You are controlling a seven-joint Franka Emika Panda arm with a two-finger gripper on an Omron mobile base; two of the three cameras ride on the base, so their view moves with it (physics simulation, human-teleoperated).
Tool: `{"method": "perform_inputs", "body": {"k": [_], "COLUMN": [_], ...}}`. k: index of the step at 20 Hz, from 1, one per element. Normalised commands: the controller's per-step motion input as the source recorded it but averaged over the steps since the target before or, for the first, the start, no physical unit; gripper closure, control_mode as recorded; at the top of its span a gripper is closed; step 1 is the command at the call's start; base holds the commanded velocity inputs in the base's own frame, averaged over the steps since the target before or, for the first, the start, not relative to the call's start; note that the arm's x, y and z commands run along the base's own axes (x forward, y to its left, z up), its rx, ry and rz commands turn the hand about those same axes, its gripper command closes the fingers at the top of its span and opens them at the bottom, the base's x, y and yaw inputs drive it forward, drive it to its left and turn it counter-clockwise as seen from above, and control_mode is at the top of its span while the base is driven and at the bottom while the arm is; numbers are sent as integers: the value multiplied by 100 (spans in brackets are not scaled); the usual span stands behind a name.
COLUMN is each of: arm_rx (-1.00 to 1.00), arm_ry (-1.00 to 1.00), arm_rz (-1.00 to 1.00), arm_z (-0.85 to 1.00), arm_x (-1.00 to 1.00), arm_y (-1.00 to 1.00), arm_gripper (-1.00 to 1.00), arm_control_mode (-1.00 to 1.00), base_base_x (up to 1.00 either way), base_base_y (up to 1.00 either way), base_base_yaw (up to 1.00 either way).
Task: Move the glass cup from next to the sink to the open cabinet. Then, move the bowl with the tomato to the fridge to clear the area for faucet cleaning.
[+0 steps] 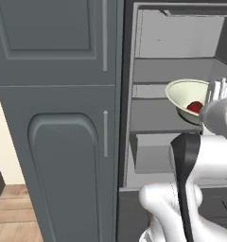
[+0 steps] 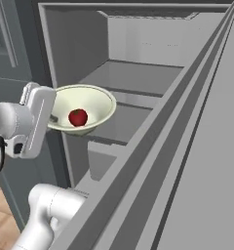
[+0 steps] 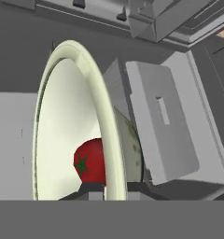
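Observation:
My gripper (image 2: 52, 117) is shut on the near rim of the cream-white bowl (image 2: 89, 105) and holds it in the air, slightly tilted. The small red tomato (image 2: 78, 117) lies inside the bowl. The bowl hangs at the front opening of the open fridge (image 2: 138, 73), just above a middle shelf. From the left base view the bowl (image 1: 184, 97) with the tomato (image 1: 195, 107) sits left of the gripper (image 1: 209, 100), inside the fridge (image 1: 172, 71) frame. In the hand view the fingertips (image 3: 93, 188) pinch the bowl (image 3: 72, 116) rim, beside the tomato (image 3: 89, 162). The glass cup, sink, open cabinet and faucet are out of view.
A tall dark grey panelled cabinet (image 1: 58, 118) with slim handles stands left of the fridge. The fridge door (image 2: 202, 156) swings out along the right side. Light grey shelves (image 1: 167, 116) and a drawer (image 1: 151, 156) lie inside. Wooden floor (image 1: 11, 212) shows at lower left.

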Motion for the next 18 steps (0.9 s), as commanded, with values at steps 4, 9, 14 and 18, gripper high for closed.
{"method": "perform_inputs", "body": {"k": [4,9,14,18], "arm_rx": [0,-1,-21,-24], "arm_ry": [0,0,0,0], "arm_rz": [19,16,9,7], "arm_z": [40,62,19,-7], "arm_x": [-36,-4,3,44], "arm_y": [-73,-75,-41,-6], "arm_gripper": [100,100,100,100], "arm_control_mode": [-100,-100,-100,-100], "base_base_x": [0,0,0,0], "base_base_y": [0,0,0,0], "base_base_yaw": [0,0,0,0]}}
